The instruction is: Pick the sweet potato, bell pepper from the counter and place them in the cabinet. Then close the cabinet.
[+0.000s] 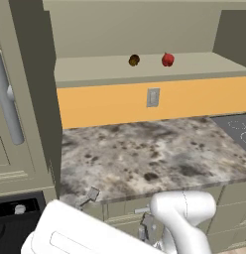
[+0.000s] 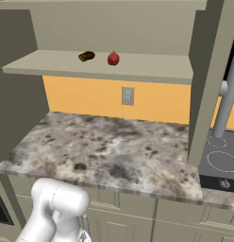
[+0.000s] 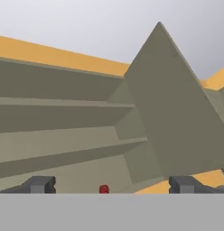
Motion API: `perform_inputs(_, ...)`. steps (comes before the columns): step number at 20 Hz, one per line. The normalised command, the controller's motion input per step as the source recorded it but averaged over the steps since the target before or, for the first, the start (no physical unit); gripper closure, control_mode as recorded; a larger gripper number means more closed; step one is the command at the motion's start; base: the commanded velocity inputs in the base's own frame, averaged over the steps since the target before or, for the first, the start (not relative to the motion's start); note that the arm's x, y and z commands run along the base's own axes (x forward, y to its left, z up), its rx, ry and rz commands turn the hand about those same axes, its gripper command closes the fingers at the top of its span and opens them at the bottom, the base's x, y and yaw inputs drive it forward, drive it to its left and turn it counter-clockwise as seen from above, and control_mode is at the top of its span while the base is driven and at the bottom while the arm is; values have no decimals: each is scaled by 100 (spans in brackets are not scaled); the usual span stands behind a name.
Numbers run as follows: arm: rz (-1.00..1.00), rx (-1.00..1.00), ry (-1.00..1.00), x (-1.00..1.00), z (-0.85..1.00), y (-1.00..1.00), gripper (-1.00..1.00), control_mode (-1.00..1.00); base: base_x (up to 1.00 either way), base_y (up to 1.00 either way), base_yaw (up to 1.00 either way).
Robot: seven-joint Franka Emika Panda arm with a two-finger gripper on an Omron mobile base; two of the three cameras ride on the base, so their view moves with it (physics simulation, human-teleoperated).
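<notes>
While the gripper (image 3: 112, 185) is held wide open and empty below the cabinet (image 1: 145, 69), the bell pepper (image 3: 104, 189) is seen between its fingertips, well apart from them. On the cabinet's lowest shelf, the sweet potato (image 1: 134, 60) lies just beside the pepper, about midway back on the shelf.

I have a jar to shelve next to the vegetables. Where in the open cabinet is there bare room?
On the cabinet shelf, the sweet potato and bell pepper sit close together near the centre. The shelf is bare from the bell pepper to the right door, and also left of the sweet potato.
</notes>
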Motion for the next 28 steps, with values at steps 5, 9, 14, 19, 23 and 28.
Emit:
perform_inputs(5, -1, -1, -4, 45, -7, 23, -100, -100, 0, 0, 0)
perform_inputs(9, -2, -3, -1, 44, -15, 31, -100, -100, 0, 0, 0)
perform_inputs(14, -10, -3, 0, 39, -21, 42, -100, -100, 0, 0, 0)
perform_inputs(19, -21, -3, 0, 27, -23, 59, -100, -100, 0, 0, 0)
perform_inputs(23, -23, -5, 0, 26, -21, 65, -100, -100, 0, 0, 0)
perform_inputs(28, -23, -4, 0, 43, -16, 64, -100, -100, 0, 0, 0)
